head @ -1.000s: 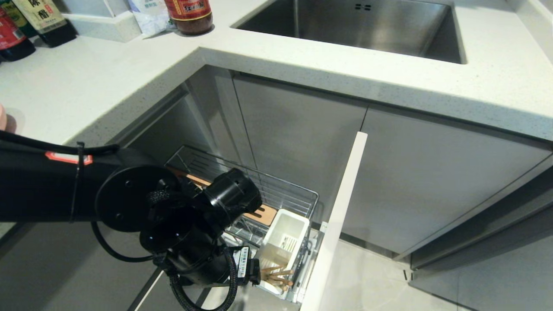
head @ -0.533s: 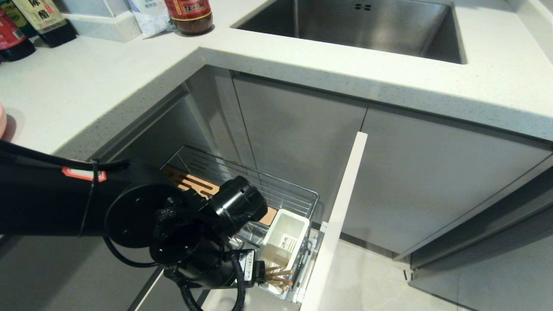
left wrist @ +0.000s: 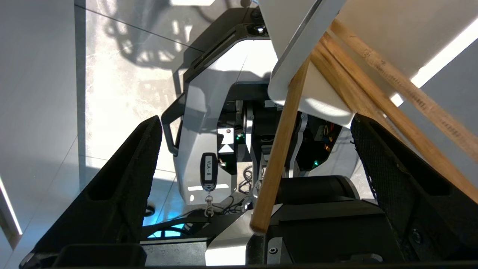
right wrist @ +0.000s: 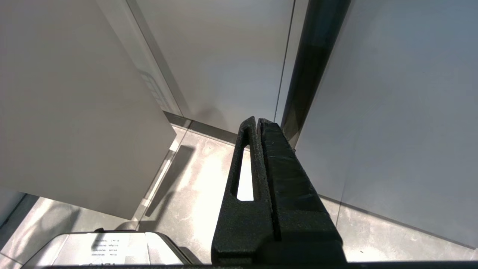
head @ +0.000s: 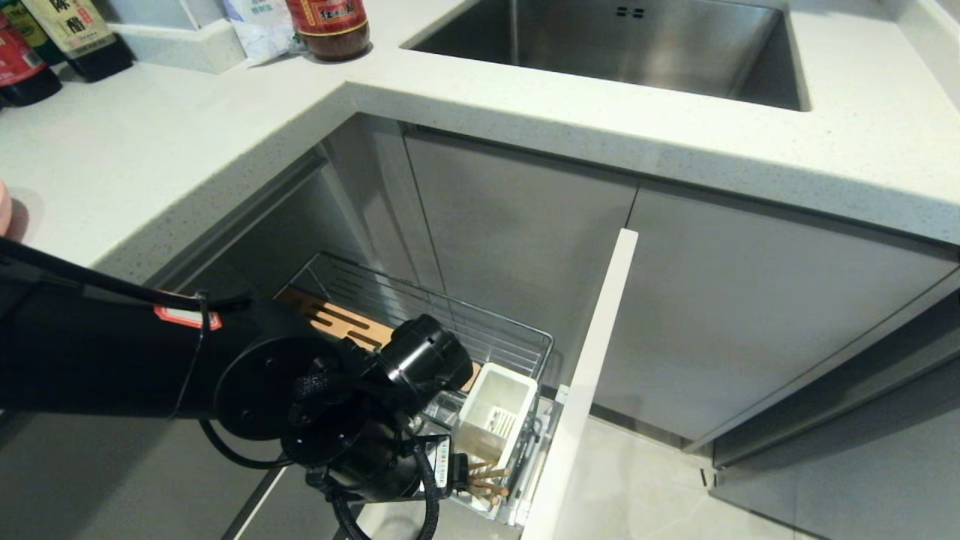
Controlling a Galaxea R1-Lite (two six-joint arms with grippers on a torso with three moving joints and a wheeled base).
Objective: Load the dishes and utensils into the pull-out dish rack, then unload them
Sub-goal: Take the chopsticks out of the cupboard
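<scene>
The pull-out dish rack (head: 450, 319) stands drawn out below the counter, with its wooden strip (head: 337, 324), white utensil cup (head: 496, 411) and white panel front (head: 589, 375). Wooden chopsticks (head: 486, 477) poke out of the cup toward my left arm (head: 300, 390), whose wrist hides the fingers in the head view. In the left wrist view my left gripper (left wrist: 255, 121) is open wide. One of the chopsticks (left wrist: 280, 149) runs between the fingers, touching neither, and others (left wrist: 392, 93) pass by the cup (left wrist: 310, 56). A pale-pink plate edge (head: 3, 210) shows on the counter. My right gripper (right wrist: 257, 125) hangs parked, shut and empty.
The countertop (head: 150, 135) overhangs the rack, with a steel sink (head: 622, 45) behind and bottles (head: 330, 26) at the back left. Grey cabinet doors (head: 750, 315) stand right of the panel. My own base (left wrist: 209, 123) and tiled floor lie beyond the left fingers.
My left arm has moved right and down, bringing the wrist closer to the chopsticks at the utensil cup. The gripper stays open. The right arm has not moved.
</scene>
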